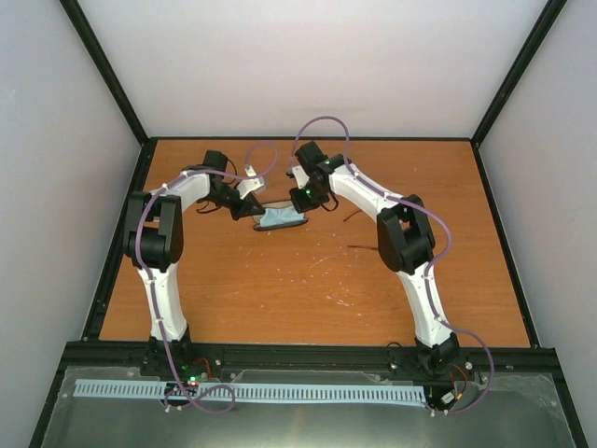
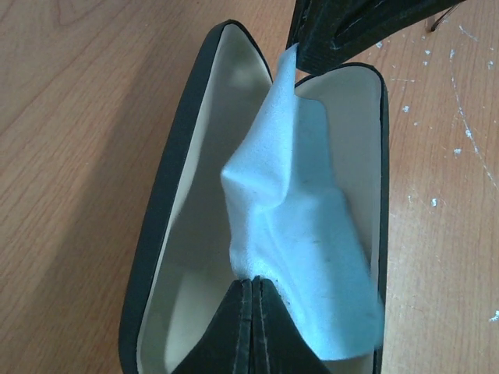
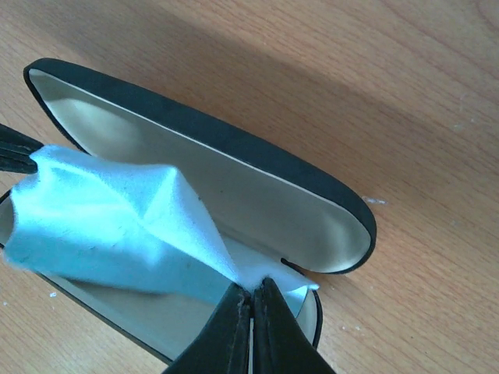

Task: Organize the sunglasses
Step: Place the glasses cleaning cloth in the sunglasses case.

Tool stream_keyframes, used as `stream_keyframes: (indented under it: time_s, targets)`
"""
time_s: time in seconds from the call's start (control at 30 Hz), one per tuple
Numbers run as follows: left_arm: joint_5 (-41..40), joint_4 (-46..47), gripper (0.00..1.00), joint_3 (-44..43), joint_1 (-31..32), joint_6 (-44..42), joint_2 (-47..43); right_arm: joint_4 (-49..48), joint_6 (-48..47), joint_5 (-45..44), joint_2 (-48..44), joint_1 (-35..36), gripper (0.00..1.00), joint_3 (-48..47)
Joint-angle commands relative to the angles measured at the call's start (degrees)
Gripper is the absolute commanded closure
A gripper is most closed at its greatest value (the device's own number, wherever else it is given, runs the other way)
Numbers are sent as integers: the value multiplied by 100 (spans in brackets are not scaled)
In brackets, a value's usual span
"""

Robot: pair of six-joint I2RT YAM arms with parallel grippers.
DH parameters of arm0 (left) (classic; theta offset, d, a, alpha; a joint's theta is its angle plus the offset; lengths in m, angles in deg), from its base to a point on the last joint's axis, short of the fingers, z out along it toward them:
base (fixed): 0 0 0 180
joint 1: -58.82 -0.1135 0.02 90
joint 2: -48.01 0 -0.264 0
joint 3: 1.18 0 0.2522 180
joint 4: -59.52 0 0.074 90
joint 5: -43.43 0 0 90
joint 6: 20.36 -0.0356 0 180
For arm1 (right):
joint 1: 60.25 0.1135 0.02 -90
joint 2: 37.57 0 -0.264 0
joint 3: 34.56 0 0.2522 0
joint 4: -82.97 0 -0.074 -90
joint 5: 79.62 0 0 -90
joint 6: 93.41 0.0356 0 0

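At the desk's far middle, an open black case lies with its pale lining up. Your left pincer is pressed together on one end of a pale blue cloth; your right pincer pinches the opposite end. The cloth hangs tented between them over the case's tray. The sunglasses are not visible; whether they lie beneath the cloth, you cannot tell.

Open black case with pale lining on wooden table; crumpled pale blue cloth inside it
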Motion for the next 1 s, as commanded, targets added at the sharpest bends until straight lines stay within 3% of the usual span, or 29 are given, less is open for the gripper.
stream_keyframes:
  time_s: [0.0, 0.97]
  targets:
    - [128, -56, 99, -262, -91, -214, 158, 58, -45, 69, 169, -55, 97, -252]
    - [37, -466, 99, -1039, -180, -487, 756, 182, 2, -70, 612, -227, 97, -835]
